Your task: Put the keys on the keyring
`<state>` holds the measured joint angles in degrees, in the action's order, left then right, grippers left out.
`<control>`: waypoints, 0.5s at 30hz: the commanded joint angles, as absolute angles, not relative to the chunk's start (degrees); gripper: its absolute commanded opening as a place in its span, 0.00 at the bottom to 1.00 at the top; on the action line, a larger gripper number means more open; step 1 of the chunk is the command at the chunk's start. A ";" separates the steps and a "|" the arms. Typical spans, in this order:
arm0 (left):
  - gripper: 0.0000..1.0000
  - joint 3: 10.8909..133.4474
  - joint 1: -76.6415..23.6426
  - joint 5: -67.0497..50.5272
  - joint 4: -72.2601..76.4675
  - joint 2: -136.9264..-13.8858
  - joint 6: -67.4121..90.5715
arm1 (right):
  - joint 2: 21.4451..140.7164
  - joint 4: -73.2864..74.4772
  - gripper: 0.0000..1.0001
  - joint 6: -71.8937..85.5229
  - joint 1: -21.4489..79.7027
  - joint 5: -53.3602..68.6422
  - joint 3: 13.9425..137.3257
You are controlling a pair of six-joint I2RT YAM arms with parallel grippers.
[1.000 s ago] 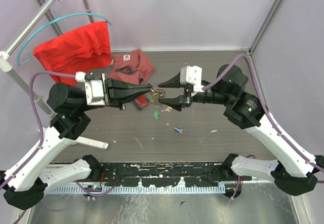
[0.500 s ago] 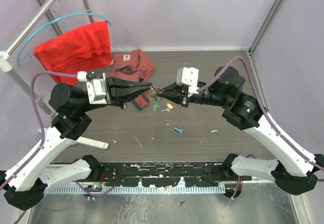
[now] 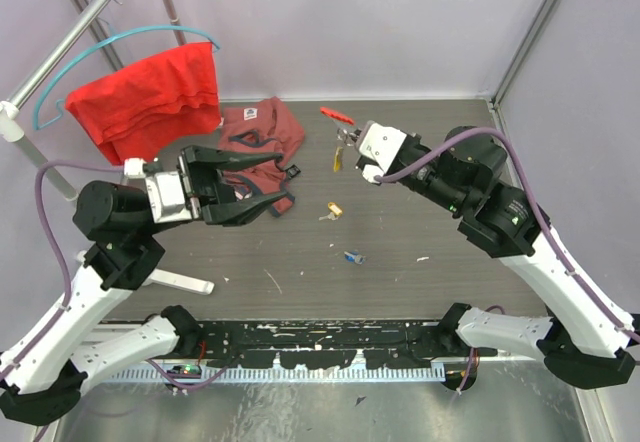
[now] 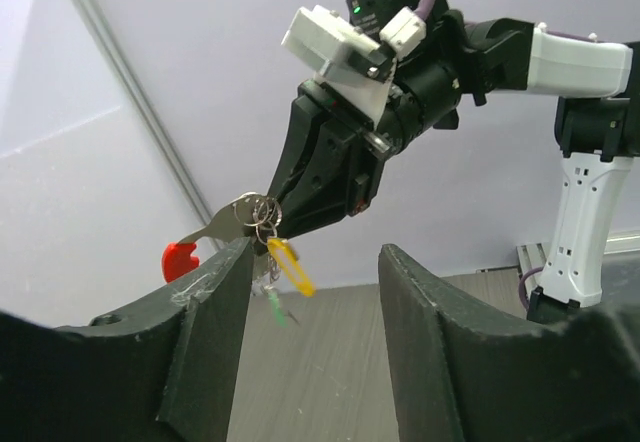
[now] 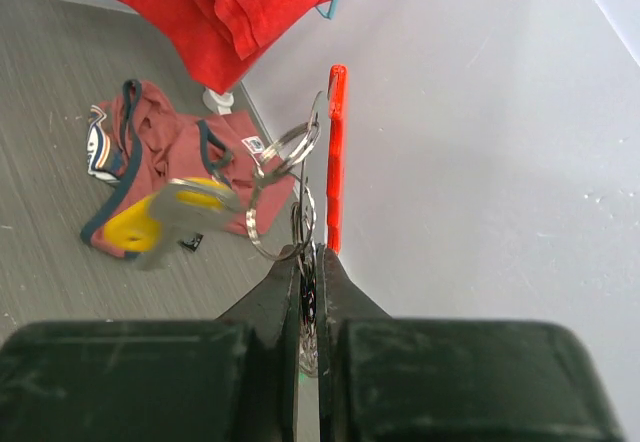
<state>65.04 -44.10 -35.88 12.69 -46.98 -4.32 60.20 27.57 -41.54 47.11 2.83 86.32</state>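
Observation:
My right gripper [image 3: 344, 142] is shut on the keyring [image 5: 285, 152], holding it in the air near the back wall. Its flat red tag [image 3: 337, 115] sticks up and back. A yellow-headed key [image 5: 165, 217] hangs from the ring, and the left wrist view also shows a green key [image 4: 277, 307] dangling below the red tag [image 4: 180, 259]. My left gripper [image 3: 268, 180] is open and empty, left of the ring and apart from it. A gold key [image 3: 331, 210] and a blue key [image 3: 352, 257] lie loose on the table.
A reddish garment [image 3: 262, 137] lies on the table under the left gripper's fingers. A red cloth [image 3: 150, 97] hangs on a teal hanger from the rack at the back left. The rack's white foot [image 3: 180, 282] lies at the front left. Walls close off the back and right.
The left gripper opened, let go of the keyring and drew back slightly to the left. The right gripper shut on the ring and carried it toward the back wall.

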 commanded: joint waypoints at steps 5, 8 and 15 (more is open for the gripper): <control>0.67 67.22 -44.24 -31.25 8.58 -50.82 -5.21 | 59.34 24.66 0.01 -43.70 47.21 3.55 88.57; 0.71 67.29 -44.26 -26.73 8.87 -52.97 -3.04 | 63.67 31.18 0.01 -40.50 47.20 -4.41 95.84; 0.74 65.24 -44.29 -13.20 7.40 -50.79 -4.70 | 76.69 51.63 0.01 -35.49 47.24 -26.98 101.00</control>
<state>65.47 -44.10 -23.11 7.75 -53.49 -3.79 71.26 40.21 -39.81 47.13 -11.33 102.67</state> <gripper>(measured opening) 0.743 0.087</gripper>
